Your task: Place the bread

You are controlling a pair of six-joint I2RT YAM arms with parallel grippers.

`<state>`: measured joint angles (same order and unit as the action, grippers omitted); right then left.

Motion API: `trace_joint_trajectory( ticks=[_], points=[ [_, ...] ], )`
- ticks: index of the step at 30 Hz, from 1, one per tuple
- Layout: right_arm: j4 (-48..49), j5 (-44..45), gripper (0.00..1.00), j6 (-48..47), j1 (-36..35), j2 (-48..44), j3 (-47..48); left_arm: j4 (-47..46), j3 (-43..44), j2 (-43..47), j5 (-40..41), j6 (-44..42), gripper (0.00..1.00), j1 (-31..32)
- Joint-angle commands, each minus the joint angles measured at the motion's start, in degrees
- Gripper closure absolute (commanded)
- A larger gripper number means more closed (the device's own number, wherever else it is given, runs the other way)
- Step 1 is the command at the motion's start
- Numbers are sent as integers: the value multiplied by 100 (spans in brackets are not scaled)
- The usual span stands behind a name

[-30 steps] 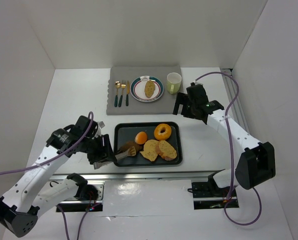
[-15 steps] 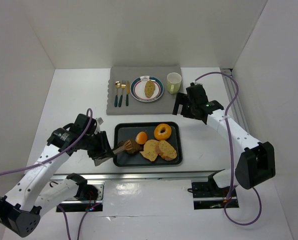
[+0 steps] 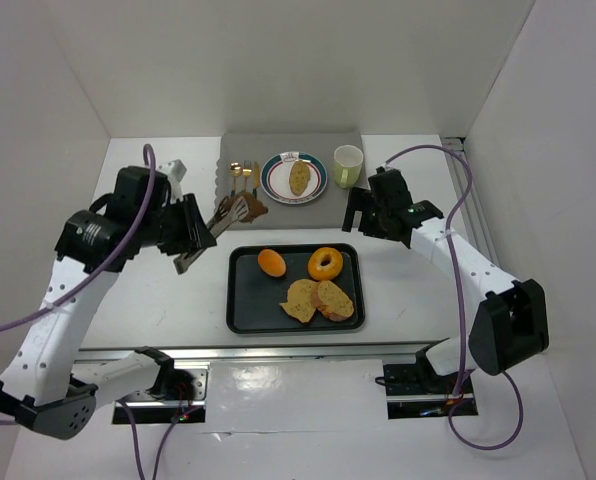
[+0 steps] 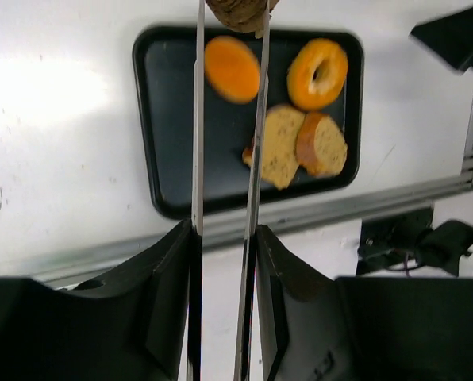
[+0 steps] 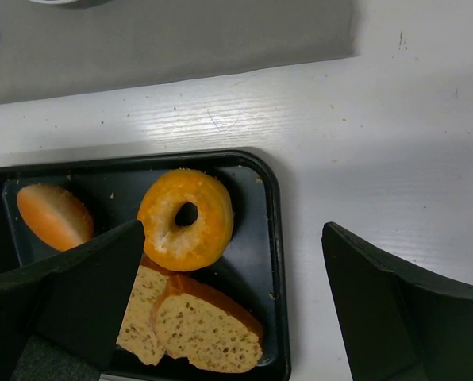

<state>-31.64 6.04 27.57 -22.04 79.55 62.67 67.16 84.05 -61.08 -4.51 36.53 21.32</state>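
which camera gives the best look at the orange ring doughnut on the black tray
The right wrist view is best: the orange ring doughnut is close and sharp there, with its hole and surface clear. The top external view shows it whole but small. The left wrist view also shows it whole, but farther off and slightly blurred.

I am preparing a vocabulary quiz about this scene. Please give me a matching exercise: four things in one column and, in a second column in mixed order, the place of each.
Things:
1. doughnut
2. cup
3. brown bun
4. oval loaf

Places:
A. on the plate
B. between the tips of the tongs
C. in the black tray
D. on the grey mat, right of the plate

Pairs: 1-C, 2-D, 3-B, 4-A
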Motion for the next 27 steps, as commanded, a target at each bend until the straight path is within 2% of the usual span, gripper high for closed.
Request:
trace_joint_trajectory(
  ticks=[1, 5, 9, 13, 20, 23, 27],
  points=[
    [316, -24, 0, 20, -63, -53, 184, -394, 287, -553, 311, -419, 88, -40],
    [316, 37, 0, 20, -63, -53, 184, -2201, 287, -1115, 65, -165, 88, -102],
    [211, 90, 0, 20, -63, -106, 184, -3179, 462, -1897, 126, 196, 88, -154],
    [211, 38, 0, 134, -63, -106, 184, -3840, 629, -2644, 363, 354, 88, -155],
    [263, -139, 0, 266, -63, -159, 131, -4280, 999, -3700, 812, 670, 85, -155],
    [263, -77, 0, 266, -63, -159, 131, -4474, 999, -3946, 873, 785, 78, -155],
    [211, -24, 0, 266, -63, -97, 183, -4422, 1193, -4377, 602, 785, 55, -155]
  ],
)
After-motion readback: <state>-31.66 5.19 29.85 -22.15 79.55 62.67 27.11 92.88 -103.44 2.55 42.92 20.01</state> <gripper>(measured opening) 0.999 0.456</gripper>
